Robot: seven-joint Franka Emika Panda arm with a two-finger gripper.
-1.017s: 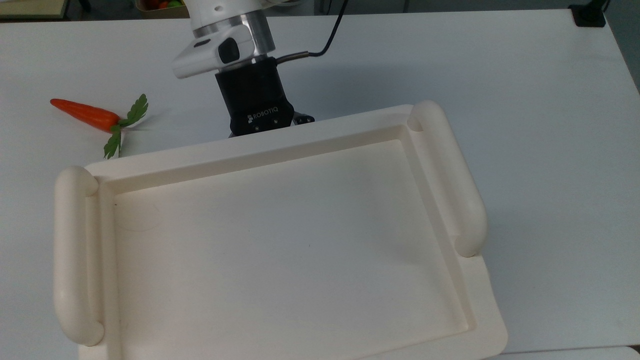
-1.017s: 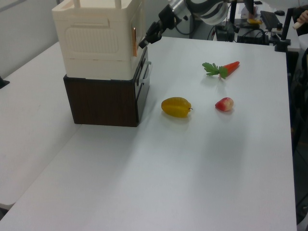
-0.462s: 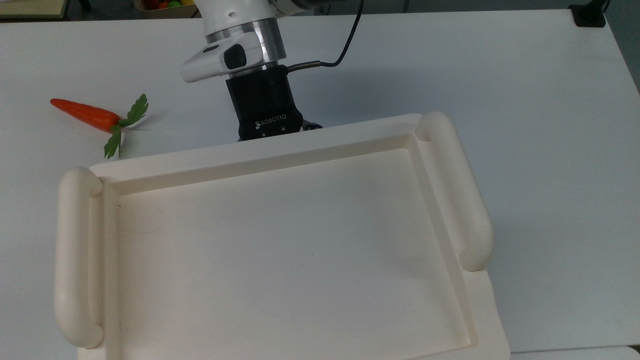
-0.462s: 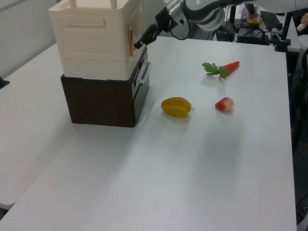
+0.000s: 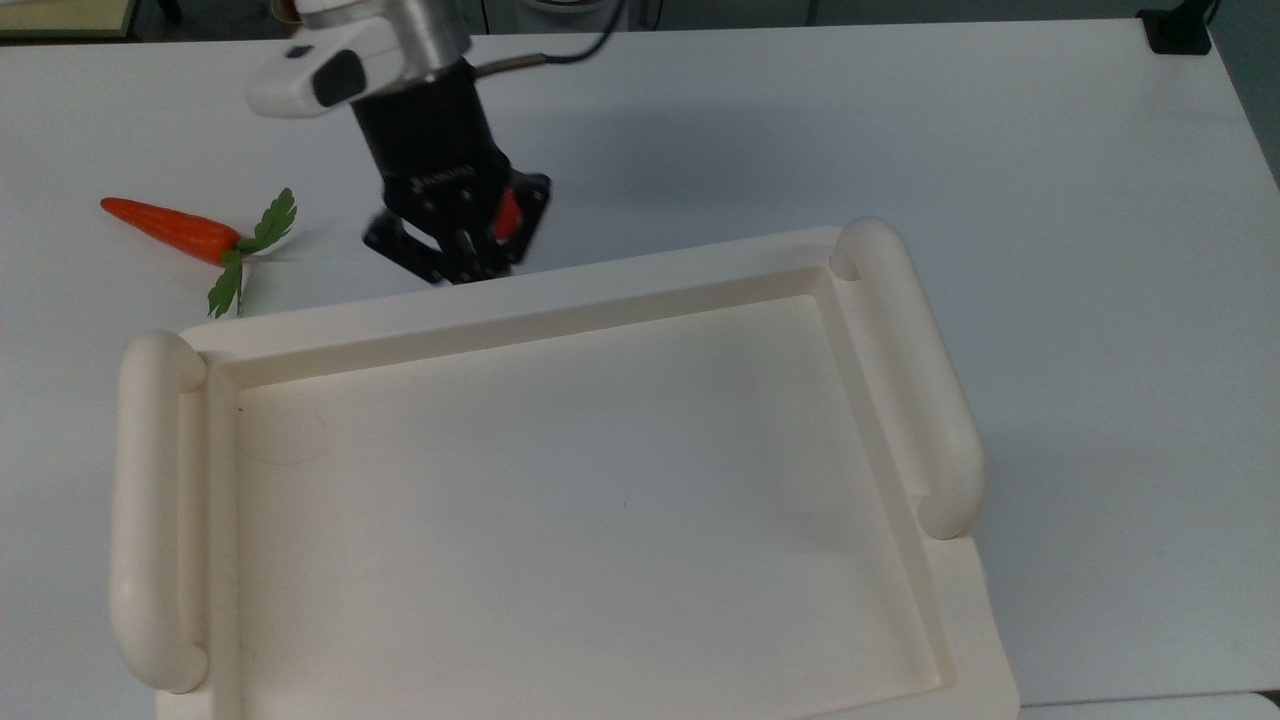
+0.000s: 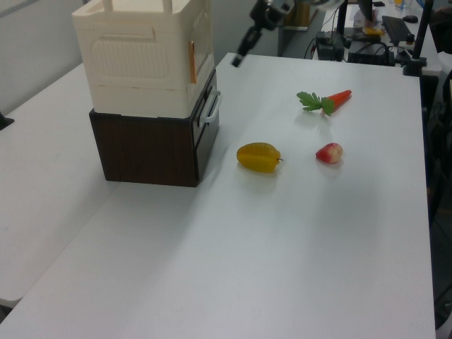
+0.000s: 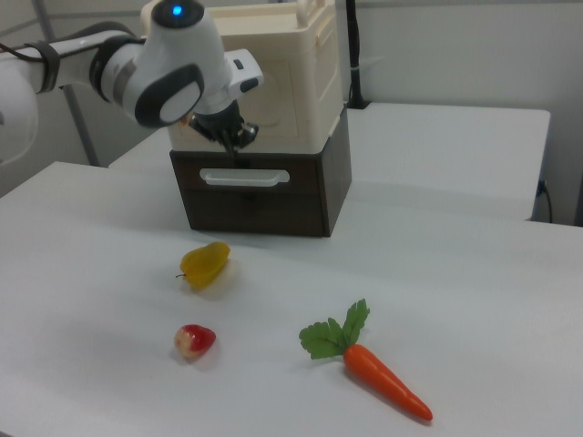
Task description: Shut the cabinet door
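cabinet door (image 6: 201,62) flush against cabinet (image 6: 141,63), recessed top bare, gripper (image 5: 458,250) fingers almost closed, grasping nothing

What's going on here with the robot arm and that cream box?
The gripper hangs in the air, apart from the large cream-white plastic cabinet that sits on a dark brown drawer unit. The thin cream cabinet door with its copper bar handle lies flush, looking closed.

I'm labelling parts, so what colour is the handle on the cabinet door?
Shiny copper-orange, a slim bar handle on the cream-white cabinet door; the left view shows it best.
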